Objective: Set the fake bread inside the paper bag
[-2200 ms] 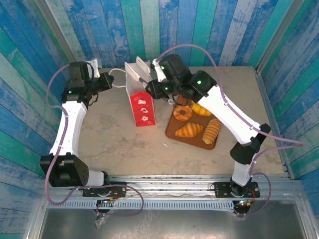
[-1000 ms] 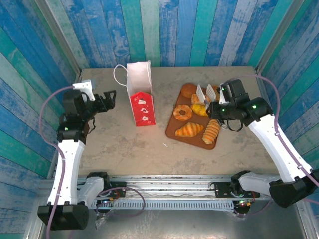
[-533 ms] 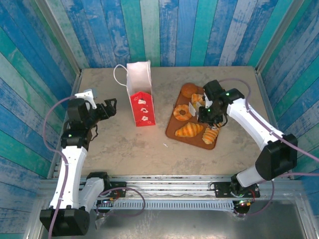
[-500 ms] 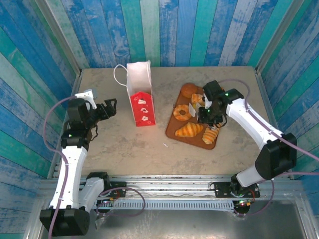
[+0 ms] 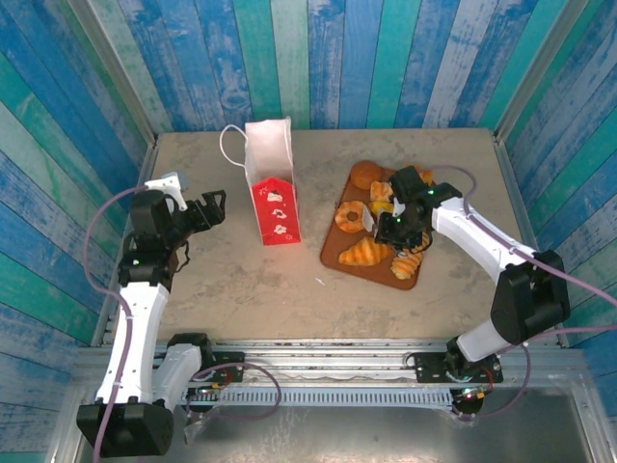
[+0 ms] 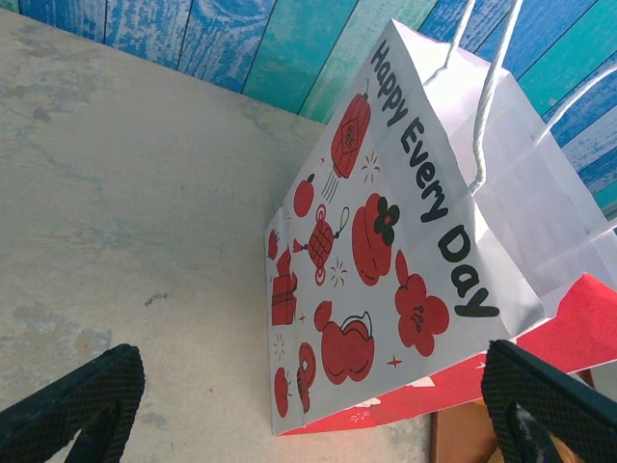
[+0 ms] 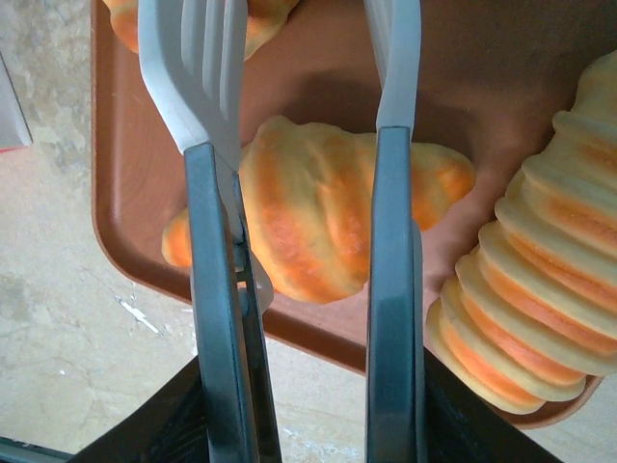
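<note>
On the near-left part of the smooth brown tray [image 7: 318, 87], the plump, orange-banded croissant [image 7: 328, 217] is lying with its long axis left to right. The right gripper [image 7: 294, 68] is hanging over it, fingers spread. Just right, the ribbed horn [image 7: 540, 318] is pointing near-to-far. Farther left, the white paper bag [image 5: 273, 198] is standing upright, facing the wide-spread left gripper [image 6: 308, 410].

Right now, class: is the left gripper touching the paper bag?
Apart. The top view shows bare table between the left gripper and the paper bag.
</note>
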You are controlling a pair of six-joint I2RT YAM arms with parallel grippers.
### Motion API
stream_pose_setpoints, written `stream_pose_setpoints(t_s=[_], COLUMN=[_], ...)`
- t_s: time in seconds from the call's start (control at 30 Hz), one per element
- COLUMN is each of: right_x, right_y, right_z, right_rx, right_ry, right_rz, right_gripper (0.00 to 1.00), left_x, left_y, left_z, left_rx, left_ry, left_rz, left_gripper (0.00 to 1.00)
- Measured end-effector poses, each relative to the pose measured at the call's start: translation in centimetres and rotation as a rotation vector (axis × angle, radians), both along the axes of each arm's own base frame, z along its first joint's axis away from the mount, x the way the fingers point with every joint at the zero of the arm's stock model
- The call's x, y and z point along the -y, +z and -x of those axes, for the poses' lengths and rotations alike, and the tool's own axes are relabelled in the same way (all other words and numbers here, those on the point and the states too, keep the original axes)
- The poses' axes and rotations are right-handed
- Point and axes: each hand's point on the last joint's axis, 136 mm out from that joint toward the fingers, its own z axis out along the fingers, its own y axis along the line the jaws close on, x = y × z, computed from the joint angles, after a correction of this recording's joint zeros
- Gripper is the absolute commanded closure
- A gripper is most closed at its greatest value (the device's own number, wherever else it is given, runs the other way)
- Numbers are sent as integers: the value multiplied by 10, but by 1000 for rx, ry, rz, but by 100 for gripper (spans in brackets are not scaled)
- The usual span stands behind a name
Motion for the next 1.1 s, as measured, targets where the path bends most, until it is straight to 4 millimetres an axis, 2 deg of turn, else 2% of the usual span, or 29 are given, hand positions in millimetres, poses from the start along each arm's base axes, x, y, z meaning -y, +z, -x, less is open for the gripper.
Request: stream_pose_setpoints(t_s=[0.53, 0.87, 1.1], right_x=[-12, -16, -16], right_y=[8, 27, 25], right_z=[-9, -10, -8], right_rx=[27, 77, 71], right_ry=[-39, -37, -36], right_rz=[-79, -125, -127], right_gripper=[54, 55, 54], left_x=[0, -1, -1], left_y=[-2, -2, -2], left_z=[-1, -1, -1], left_rx=[-6, -5, -5], left_ry=[-2, -1, 1], left_rz=[-6, -11, -13], left_gripper=[6, 6, 6])
